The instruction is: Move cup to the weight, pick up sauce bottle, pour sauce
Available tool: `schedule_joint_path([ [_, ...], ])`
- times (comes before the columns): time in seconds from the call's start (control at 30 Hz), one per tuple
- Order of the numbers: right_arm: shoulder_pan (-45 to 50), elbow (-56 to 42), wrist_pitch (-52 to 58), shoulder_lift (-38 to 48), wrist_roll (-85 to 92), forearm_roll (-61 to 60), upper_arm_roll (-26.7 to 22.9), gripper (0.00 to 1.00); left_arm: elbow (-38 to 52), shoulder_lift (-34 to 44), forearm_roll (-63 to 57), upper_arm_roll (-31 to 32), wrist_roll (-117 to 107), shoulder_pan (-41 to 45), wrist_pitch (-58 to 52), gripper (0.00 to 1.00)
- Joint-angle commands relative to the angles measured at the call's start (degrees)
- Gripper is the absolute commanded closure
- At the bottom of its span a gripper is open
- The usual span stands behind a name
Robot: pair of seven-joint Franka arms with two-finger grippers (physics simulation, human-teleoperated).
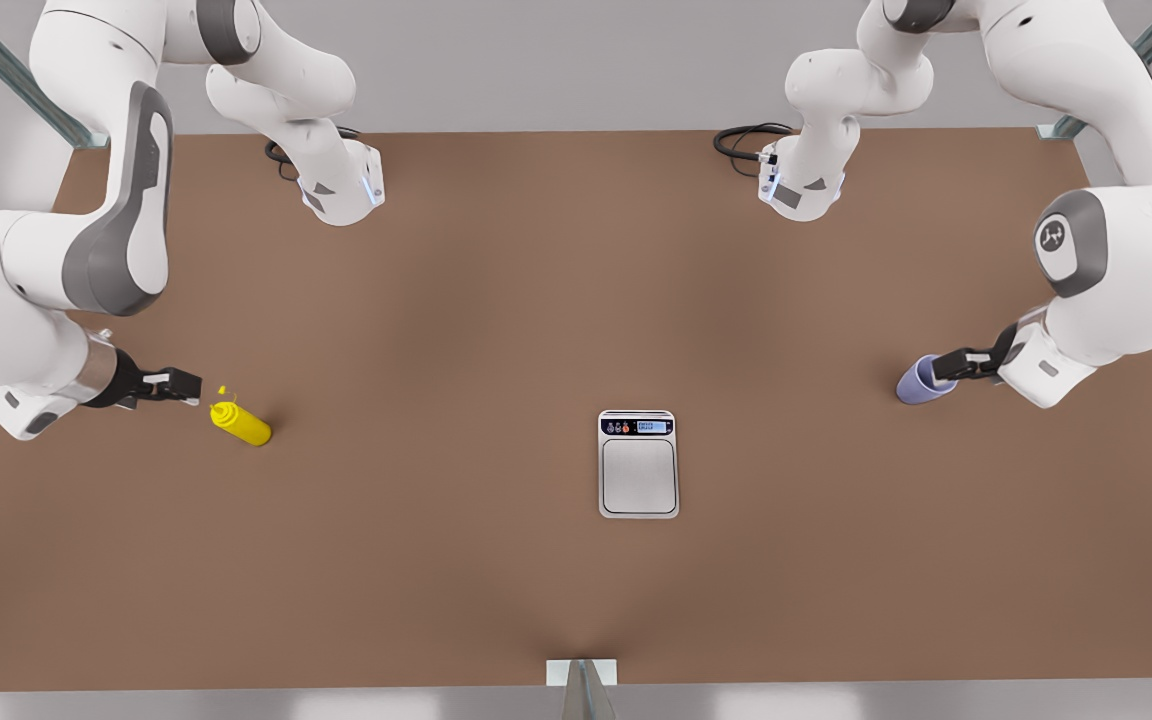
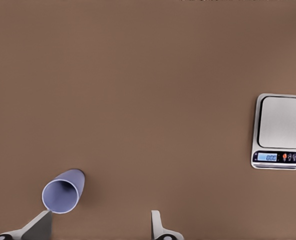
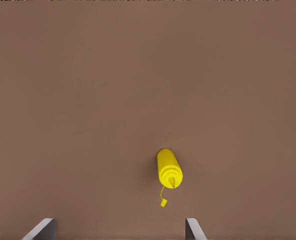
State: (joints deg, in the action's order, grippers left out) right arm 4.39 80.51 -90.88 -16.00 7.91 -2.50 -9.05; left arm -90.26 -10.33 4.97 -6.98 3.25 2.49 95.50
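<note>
The lavender-blue cup [image 1: 919, 383] stands at the front view's right, its dark mouth showing in the left wrist view [image 2: 63, 191]. My left gripper [image 1: 954, 366] [image 2: 100, 220] is open right beside it; one finger [image 2: 40, 224] nearly touches the rim and nothing sits between the fingers. The weight [image 1: 638, 475] [image 2: 282, 122], a silver scale with a lit display, lies mid-table. At the front view's left is the yellow sauce bottle [image 1: 244, 424] [image 3: 169, 169], its small cap dangling by the nozzle. My right gripper [image 1: 181, 385] [image 3: 117, 225] is open, just short of the bottle.
The brown table [image 1: 496, 300] stretches bare between scale, cup and bottle. Black cables [image 1: 744, 140] coil by the arm bases at the back. A metal bracket [image 1: 582, 675] sits on the front edge.
</note>
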Motion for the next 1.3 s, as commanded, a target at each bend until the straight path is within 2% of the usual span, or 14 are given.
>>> schedule_joint_path([
  [0.0,-0.1,0.0,0.0,-0.1,0.0,0.0,0.0,0.00,0.0,0.0,-0.1,0.0,0.0,0.1,0.1,0.00],
  [0.1,-0.5,0.1,0.0,-0.5,0.0,0.0,0.0,0.00,-3.1,1.0,-0.1,-0.8,0.1,0.1,1.5,0.00],
  [0.27,-0.9,-0.3,0.0,-0.5,0.0,0.0,-0.4,0.00,-16.1,5.8,-1.7,-4.5,1.1,0.1,9.4,0.00],
  [0.33,-0.8,-0.3,0.1,-0.5,0.0,0.1,-0.5,0.00,-18.0,5.9,-1.7,-6.3,1.1,0.1,11.0,0.00],
  [0.4,-1.0,-0.3,0.1,-0.5,0.1,0.0,-0.5,0.00,-24.9,8.3,-1.7,-7.7,1.4,0.1,17.5,0.00],
  [0.57,-2.1,-0.4,0.0,-0.6,0.4,-0.2,-0.5,0.00,-26.2,5.9,-1.7,-8.5,2.0,0.1,21.0,0.00],
  [0.73,-2.1,-0.4,-0.1,-0.8,0.4,-0.6,-0.5,0.00,-36.2,7.1,-1.7,-8.6,2.0,0.1,32.0,0.00],
  [1.13,-2.5,-0.4,0.1,-1.3,0.4,-0.7,-0.4,0.00,-38.8,1.0,-1.7,-8.6,2.0,0.1,34.6,0.00],
  [1.27,-2.4,-0.2,0.2,-1.8,1.0,-0.5,-0.4,0.00,-41.6,-0.3,-1.7,-8.6,2.0,0.1,39.6,0.00],
])
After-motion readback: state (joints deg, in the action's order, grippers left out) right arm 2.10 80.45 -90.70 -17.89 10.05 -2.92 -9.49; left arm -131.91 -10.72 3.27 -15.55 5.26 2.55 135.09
